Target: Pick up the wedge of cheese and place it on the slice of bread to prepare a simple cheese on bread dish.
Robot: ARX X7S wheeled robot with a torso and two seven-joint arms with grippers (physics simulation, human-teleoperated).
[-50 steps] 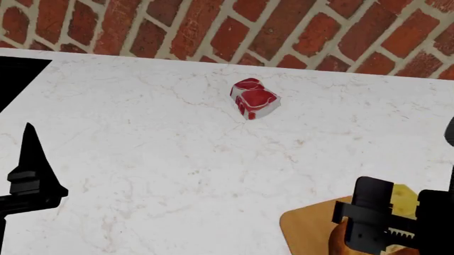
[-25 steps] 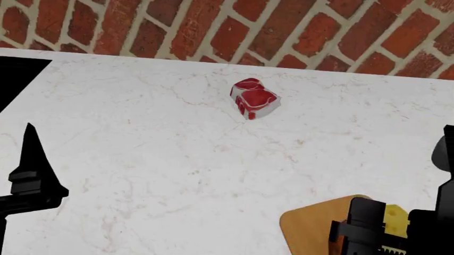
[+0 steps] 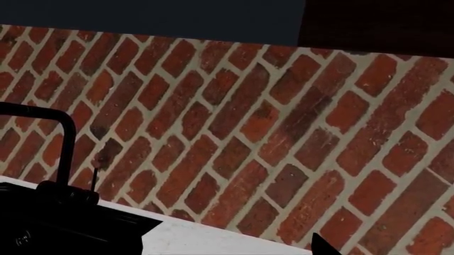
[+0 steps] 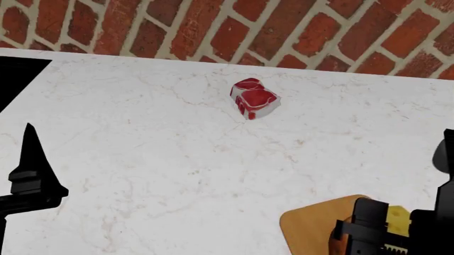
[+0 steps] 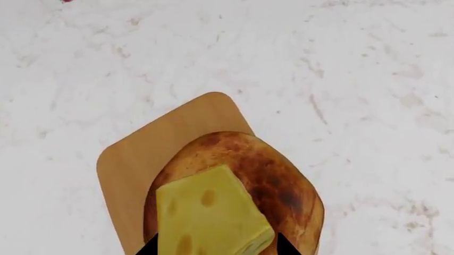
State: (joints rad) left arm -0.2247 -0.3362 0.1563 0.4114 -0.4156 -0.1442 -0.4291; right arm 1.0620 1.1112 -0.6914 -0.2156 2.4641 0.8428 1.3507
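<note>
My right gripper (image 5: 216,249) is shut on the wedge of cheese (image 5: 206,212), a yellow block with darker holes. A black fingertip sits at each side of it. The cheese rests on or just above the slice of bread (image 5: 280,180), a round golden-brown loaf with dark toasted patches. In the head view the right gripper (image 4: 397,234) is at the bottom right with the cheese (image 4: 401,218) between its fingers; only a sliver of bread (image 4: 339,241) shows. My left gripper (image 4: 32,175) is open and empty at the far left, well away from both.
The bread lies on a flat tan board (image 5: 138,159), also in the head view (image 4: 312,223). A red-and-white meat chunk (image 4: 254,99) sits on the white marble counter (image 4: 156,159) near the brick wall (image 4: 234,26). A black appliance (image 3: 42,228) fills a corner of the left wrist view.
My right gripper with the cheese has moved down and toward the view's lower right edge, over the bread. The left arm and the meat chunk have not moved.
</note>
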